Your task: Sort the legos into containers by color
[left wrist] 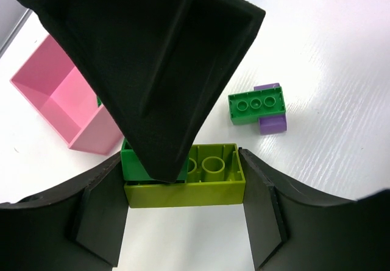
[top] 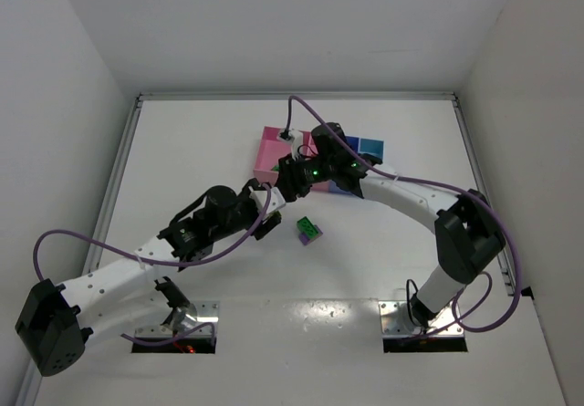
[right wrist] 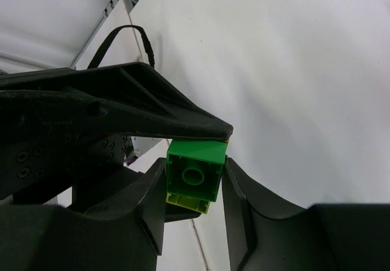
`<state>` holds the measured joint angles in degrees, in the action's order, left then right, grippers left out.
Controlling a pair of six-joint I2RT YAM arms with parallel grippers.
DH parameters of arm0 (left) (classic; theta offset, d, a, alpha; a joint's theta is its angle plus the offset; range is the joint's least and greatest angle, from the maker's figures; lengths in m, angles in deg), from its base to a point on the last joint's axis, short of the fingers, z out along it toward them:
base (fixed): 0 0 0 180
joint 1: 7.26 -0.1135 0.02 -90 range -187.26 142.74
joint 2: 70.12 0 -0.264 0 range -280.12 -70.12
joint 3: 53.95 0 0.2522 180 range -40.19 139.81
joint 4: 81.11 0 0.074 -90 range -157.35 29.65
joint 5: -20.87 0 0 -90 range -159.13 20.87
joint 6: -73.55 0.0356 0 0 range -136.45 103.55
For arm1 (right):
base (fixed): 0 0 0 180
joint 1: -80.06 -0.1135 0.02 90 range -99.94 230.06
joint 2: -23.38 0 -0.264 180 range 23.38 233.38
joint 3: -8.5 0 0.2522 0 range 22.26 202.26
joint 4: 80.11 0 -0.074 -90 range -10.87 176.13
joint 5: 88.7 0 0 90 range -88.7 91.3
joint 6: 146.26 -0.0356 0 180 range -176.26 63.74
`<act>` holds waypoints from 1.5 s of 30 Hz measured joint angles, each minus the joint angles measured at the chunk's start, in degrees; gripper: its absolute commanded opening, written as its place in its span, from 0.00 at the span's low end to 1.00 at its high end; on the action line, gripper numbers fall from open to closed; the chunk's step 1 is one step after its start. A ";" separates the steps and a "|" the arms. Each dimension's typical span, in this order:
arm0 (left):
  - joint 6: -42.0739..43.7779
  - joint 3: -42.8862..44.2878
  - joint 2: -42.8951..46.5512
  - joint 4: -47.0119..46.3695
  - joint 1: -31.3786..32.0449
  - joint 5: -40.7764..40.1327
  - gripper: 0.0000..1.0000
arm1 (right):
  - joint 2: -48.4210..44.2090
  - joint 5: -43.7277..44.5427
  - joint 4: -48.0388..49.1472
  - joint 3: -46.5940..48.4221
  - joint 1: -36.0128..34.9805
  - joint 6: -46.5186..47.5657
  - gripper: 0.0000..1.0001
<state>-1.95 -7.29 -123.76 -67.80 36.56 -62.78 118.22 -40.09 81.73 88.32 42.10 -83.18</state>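
A white table boxed in by white walls carries the containers (top: 266, 148) at its far middle. Just near of them the two arms meet. The left gripper (left wrist: 183, 183) clamps a yellow-green brick (left wrist: 213, 189) by its ends, and the right gripper (right wrist: 194, 183) clamps the green brick (right wrist: 195, 158) stacked on it. A second green brick (left wrist: 256, 105), joined to a purple brick (left wrist: 273, 125), lies on the table near and right of the grippers.

White arm links (top: 109, 283), black joints (top: 470, 237), purple cables (top: 429, 183), small green lights (top: 315, 173) and matte black end effector fingers (left wrist: 268, 216).
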 measured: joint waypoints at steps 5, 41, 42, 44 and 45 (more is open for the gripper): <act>0.00 -0.63 0.20 -0.17 0.00 0.04 0.01 | -0.61 0.48 -2.99 1.27 0.72 1.99 0.00; -24.74 5.38 -0.33 5.95 -22.23 -2.51 0.01 | 32.33 13.03 -5.79 32.89 13.07 6.40 0.50; -25.81 6.27 -0.92 5.97 -22.67 -1.79 0.01 | 32.70 13.44 -6.10 33.55 12.98 6.60 0.55; -27.54 7.02 -1.46 6.14 -23.30 -0.74 0.01 | 32.83 14.47 -6.43 33.73 12.96 7.02 0.66; -28.35 7.15 -1.66 6.19 -23.50 -0.28 0.01 | 32.83 14.86 -6.43 33.75 12.92 7.26 0.68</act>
<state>-30.30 -0.14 -125.42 -61.61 13.06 -63.06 151.05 -25.23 75.30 122.07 55.02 -75.92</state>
